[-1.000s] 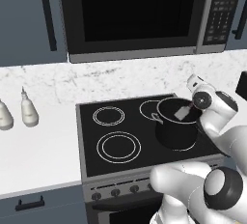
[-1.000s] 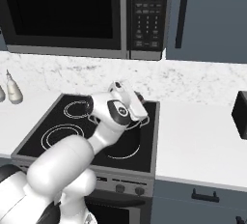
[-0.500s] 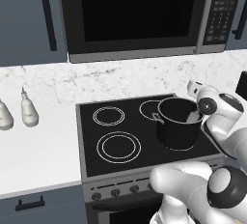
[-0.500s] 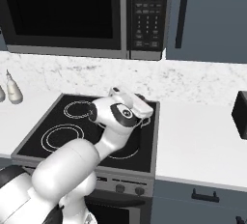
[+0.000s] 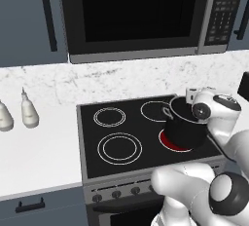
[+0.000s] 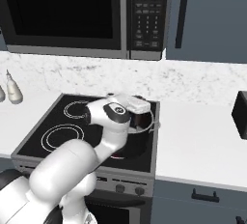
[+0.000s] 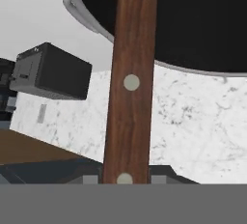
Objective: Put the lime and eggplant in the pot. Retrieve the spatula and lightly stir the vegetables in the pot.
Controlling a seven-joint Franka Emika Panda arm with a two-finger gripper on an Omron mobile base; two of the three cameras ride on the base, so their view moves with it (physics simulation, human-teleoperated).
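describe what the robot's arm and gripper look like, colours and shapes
The arm is glossy white, built of rounded, bulbous segments with dark grey circular joint caps. The white hand is a boxy block at its end. No cables are visible.

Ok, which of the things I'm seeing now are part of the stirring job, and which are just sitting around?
Part of the job:
- pot on the stove's front right burner
- spatula, its reddish-brown handle held in the shut gripper, reaching into the pot

Just lying about:
- two white bottles on the left counter
- microwave above the stove
- black box on the right counter
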